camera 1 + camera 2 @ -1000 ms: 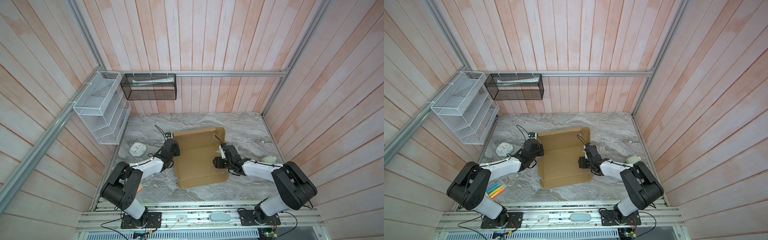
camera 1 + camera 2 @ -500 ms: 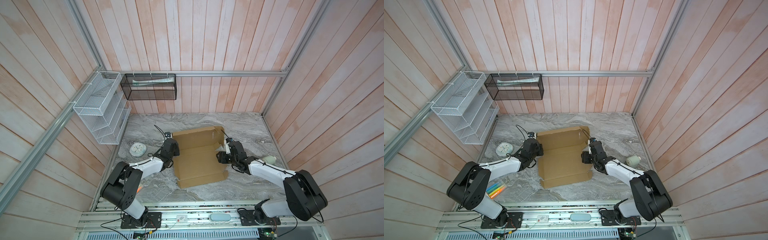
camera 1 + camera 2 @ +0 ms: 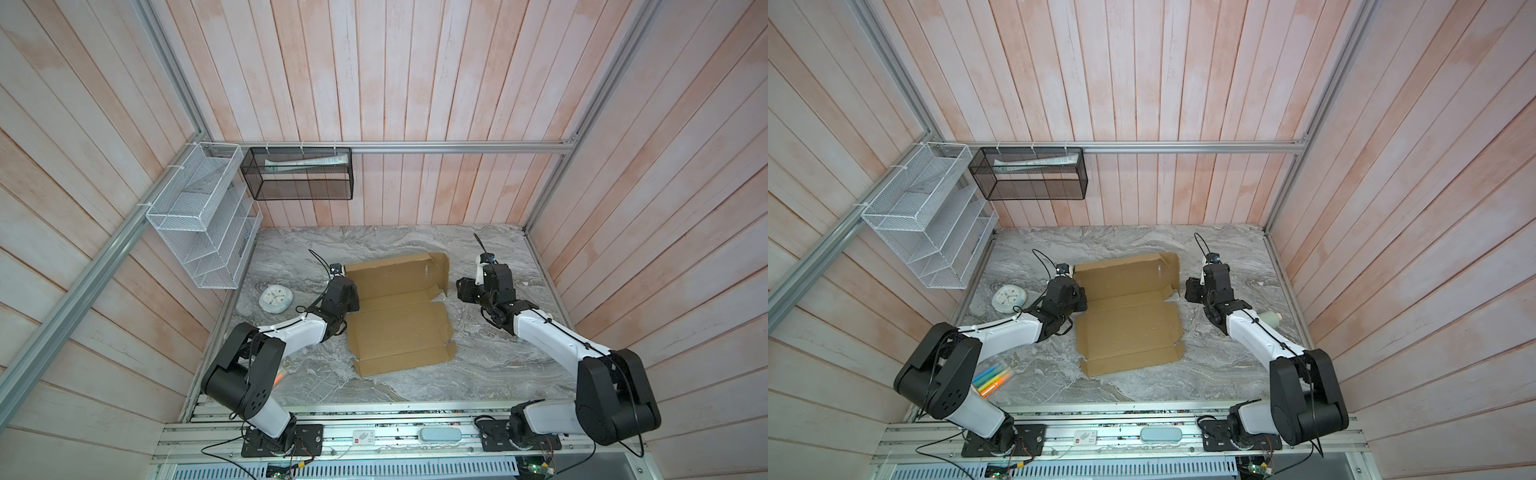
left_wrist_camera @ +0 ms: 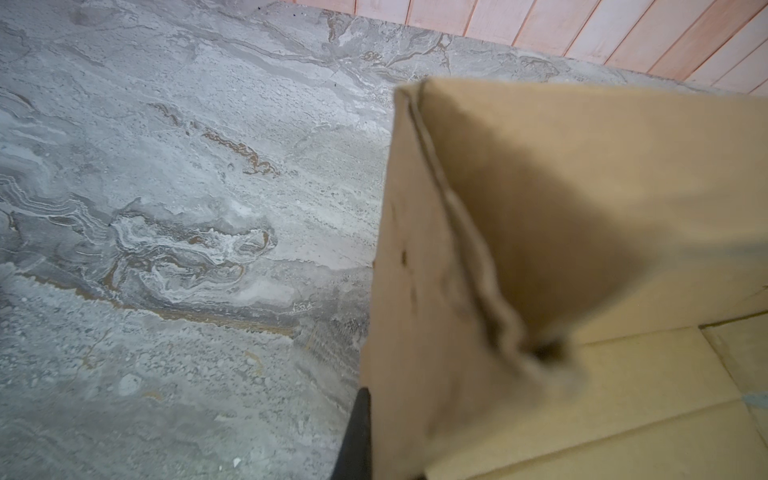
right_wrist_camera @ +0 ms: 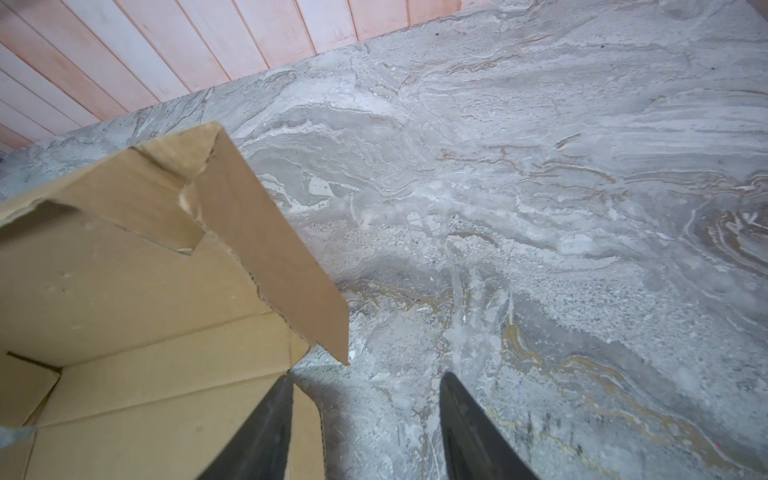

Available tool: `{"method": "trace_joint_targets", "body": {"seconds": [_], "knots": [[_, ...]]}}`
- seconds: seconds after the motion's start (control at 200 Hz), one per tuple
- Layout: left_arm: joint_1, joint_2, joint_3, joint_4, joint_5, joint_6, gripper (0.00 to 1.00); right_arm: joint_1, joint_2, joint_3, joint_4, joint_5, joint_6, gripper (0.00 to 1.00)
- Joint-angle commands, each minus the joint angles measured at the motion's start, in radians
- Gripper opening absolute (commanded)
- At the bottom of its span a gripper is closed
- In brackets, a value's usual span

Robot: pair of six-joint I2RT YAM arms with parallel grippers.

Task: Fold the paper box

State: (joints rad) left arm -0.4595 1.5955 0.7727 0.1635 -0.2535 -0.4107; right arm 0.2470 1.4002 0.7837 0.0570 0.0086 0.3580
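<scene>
Side walls going up on the mailer

On the left, my left gripper [image 3: 350, 297] is pinched tight on the left side flap [image 4: 415, 270] of the plain brown corrugated cardboard paper box [image 3: 399, 328]. The box lies opened out in the middle of the grey marbled tabletop [image 3: 374, 245], and that flap stands raised in the left wrist view. Across the sheet the right side flap [image 3: 443, 275] stands up too. My right gripper [image 5: 365, 380] hangs just beside it, jaws apart with nothing between them.

I judge this to be the side-wall step, early on, since the front panel lies flat. Next I would need to catch the right flap and keep both walls upright while the long panels come up.

Round the room, a white wire rack [image 3: 199, 224] and a black mesh basket [image 3: 299, 174] hang on pale pink plank walls [image 3: 415, 83], and a small round white clock [image 3: 275, 299] sits on the table near my left arm
</scene>
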Motion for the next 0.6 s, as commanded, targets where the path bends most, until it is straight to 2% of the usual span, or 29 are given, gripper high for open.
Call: {"method": "trace_joint_targets", "body": {"seconds": [0.0, 0.13, 0.33, 0.595], "knots": [[0.008, 0.030, 0.021, -0.049, 0.058, 0.013, 0.00, -0.042, 0.067, 0.051, 0.064, -0.077, -0.034, 0.59], [0.011, 0.046, 0.040, -0.065, 0.071, 0.027, 0.00, -0.064, 0.173, 0.100, 0.101, -0.136, -0.120, 0.65], [0.015, 0.077, 0.070, -0.086, 0.100, 0.040, 0.00, -0.104, 0.315, 0.196, 0.109, -0.270, -0.277, 0.66], [0.016, 0.112, 0.099, -0.108, 0.111, 0.053, 0.00, -0.107, 0.330, 0.204, 0.124, -0.357, -0.366, 0.66]]}}
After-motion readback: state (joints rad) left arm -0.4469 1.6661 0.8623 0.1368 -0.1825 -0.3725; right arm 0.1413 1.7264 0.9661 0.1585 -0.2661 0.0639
